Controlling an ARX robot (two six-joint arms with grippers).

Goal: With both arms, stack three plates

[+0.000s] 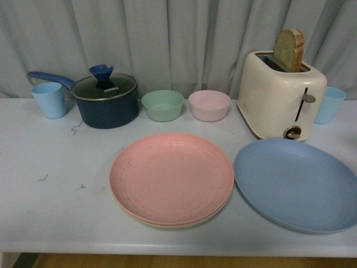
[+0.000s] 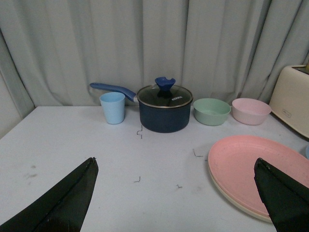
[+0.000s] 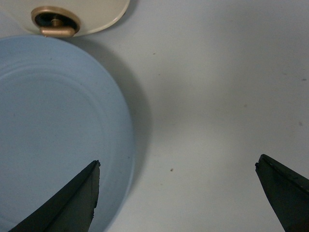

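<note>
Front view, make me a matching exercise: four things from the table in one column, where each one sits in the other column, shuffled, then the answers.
Column A
1. pink plate
2. blue plate
3. bread
4. green bowl

Column B
a. standing in the toaster
b. between the pot and the pink bowl
c. on top of the cream plate
d. alone on the table, in front of the toaster

Pairs: 1-c, 2-d, 3-a, 4-b
</note>
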